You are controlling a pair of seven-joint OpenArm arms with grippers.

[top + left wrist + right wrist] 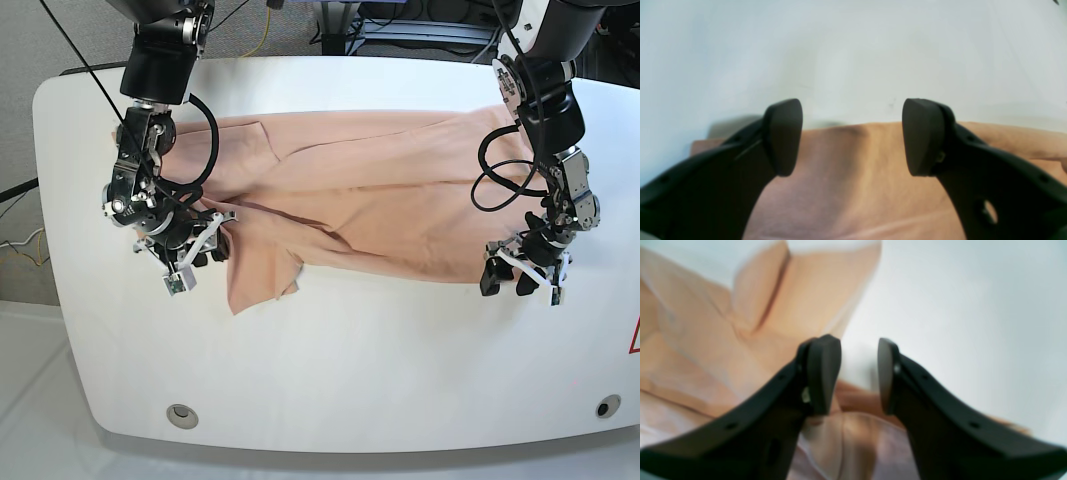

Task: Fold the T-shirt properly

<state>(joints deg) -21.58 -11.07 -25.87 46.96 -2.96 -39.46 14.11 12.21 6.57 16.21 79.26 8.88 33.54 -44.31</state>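
T-shirt (370,215) btwn both claws.

desk (330,370): big, white, round corners, small round holes near front corners | floor (30,40): grey | cables (262,30): black and yellow, behind desk | light: bright, even

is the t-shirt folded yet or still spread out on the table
Mostly spread, not neatly folded. The T-shirt lies wide across the white table, wrinkled, with one flap turned over near the right gripper.

One T-shirt (380,210), one table (340,350), two arms.
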